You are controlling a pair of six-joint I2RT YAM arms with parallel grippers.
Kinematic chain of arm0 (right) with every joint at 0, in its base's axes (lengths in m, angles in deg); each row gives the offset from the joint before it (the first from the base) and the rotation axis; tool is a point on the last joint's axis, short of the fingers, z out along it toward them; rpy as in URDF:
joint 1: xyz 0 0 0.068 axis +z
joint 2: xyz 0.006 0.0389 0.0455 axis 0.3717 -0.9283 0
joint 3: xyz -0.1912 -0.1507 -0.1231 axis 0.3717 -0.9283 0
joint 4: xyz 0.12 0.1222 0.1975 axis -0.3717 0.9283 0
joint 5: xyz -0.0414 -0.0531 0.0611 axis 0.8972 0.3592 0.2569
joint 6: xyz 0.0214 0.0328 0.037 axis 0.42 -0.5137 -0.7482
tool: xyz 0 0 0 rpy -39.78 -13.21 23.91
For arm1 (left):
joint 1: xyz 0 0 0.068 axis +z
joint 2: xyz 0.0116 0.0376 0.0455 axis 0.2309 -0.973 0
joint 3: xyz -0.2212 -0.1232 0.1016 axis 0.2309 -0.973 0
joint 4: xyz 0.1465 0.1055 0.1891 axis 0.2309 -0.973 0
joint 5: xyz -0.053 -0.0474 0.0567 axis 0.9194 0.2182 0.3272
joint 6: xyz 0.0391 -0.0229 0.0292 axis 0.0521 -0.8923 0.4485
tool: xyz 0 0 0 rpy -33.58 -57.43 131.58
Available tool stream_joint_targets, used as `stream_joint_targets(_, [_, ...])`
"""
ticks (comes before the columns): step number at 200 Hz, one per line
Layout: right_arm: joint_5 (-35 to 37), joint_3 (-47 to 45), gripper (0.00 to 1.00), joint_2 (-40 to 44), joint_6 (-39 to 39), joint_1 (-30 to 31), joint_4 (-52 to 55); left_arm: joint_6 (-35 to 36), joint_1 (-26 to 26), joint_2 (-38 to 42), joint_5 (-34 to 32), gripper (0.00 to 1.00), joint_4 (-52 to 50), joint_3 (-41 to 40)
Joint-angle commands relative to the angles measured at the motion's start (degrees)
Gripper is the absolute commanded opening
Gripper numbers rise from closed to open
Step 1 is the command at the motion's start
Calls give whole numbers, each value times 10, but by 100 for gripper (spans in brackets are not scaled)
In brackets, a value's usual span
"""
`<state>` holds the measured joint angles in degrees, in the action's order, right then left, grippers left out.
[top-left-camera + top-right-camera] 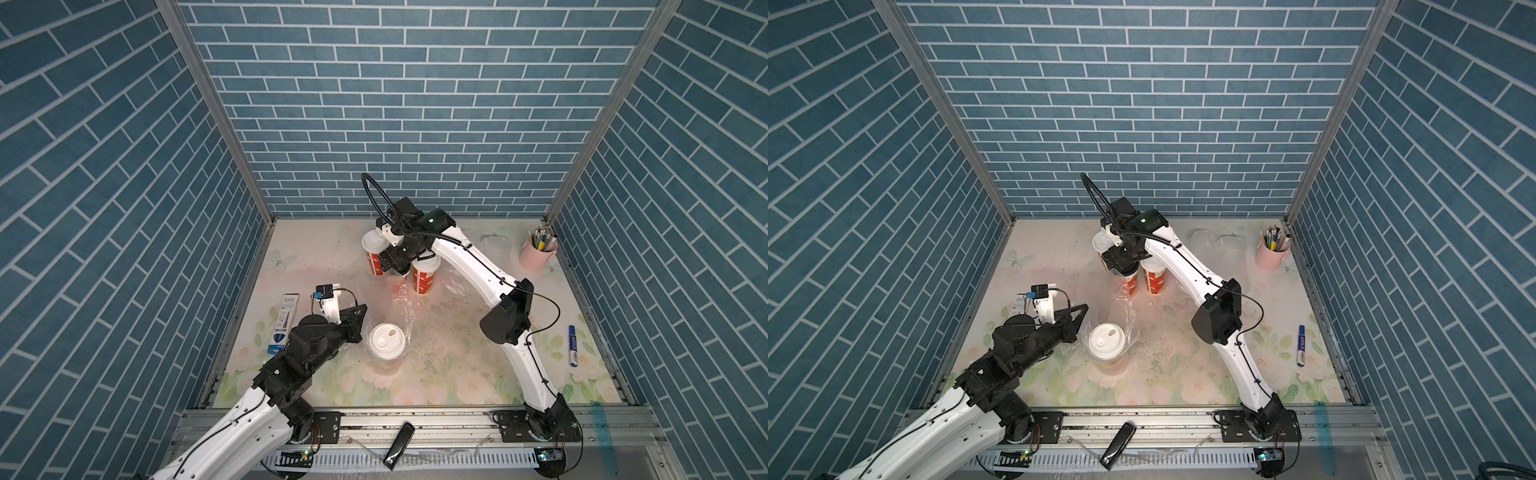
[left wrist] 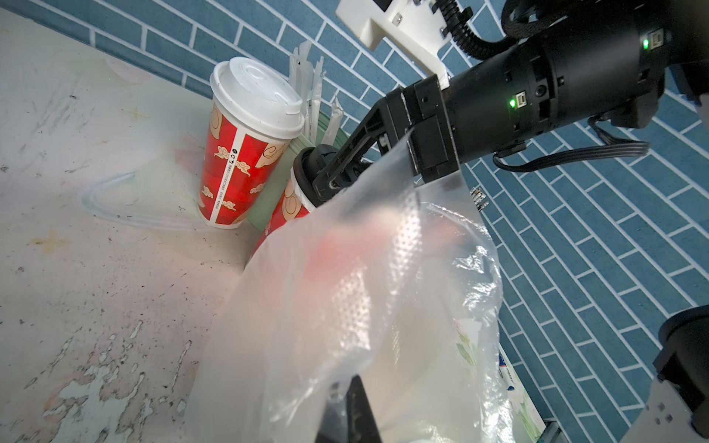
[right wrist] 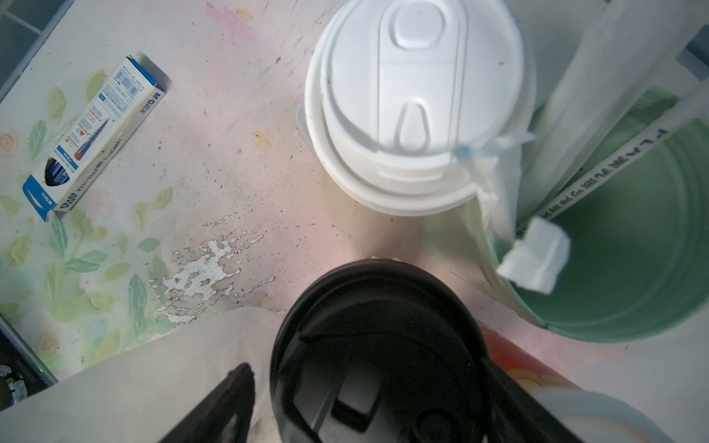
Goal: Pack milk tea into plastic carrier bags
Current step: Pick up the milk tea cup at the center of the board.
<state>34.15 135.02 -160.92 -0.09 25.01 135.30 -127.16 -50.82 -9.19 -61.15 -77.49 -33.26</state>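
Note:
A white-lidded milk tea cup (image 1: 387, 340) stands front centre inside a clear plastic carrier bag (image 1: 406, 309). My left gripper (image 2: 356, 402) is shut on that bag's rim (image 2: 345, 307), just left of the cup (image 1: 1106, 340). At the back, my right gripper (image 3: 372, 372) is open and straddles a black-lidded cup (image 3: 376, 337), with a gap showing beside one finger (image 3: 226, 402). Red cups with white lids stand on either side (image 1: 374, 253) (image 1: 424, 276). Another crumpled clear bag (image 1: 1221, 241) lies at the back right.
A mint-green cylinder of straws (image 3: 633, 268) stands right beside the back cups. A pen box (image 1: 284, 324) lies by the left wall, and a pink pen cup (image 1: 538, 253) and a blue marker (image 1: 573, 345) sit by the right wall. A black object (image 1: 399, 451) rests on the front rail.

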Motion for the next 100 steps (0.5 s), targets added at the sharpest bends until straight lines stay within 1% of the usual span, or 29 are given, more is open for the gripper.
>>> stream_joint_targets(1, [19, 15, 86, -4, 3, 3, 17, 5, 2, 5, -5, 0, -10, 2])
stream_joint_targets(44, [29, 14, 79, 6, 2, 4, 12, 4, 1, 11, -8, 0, -10, 0])
stream_joint_targets(100, [26, 14, 76, 28, 2, 5, 0, 6, 2, 13, -10, 0, -9, -1])
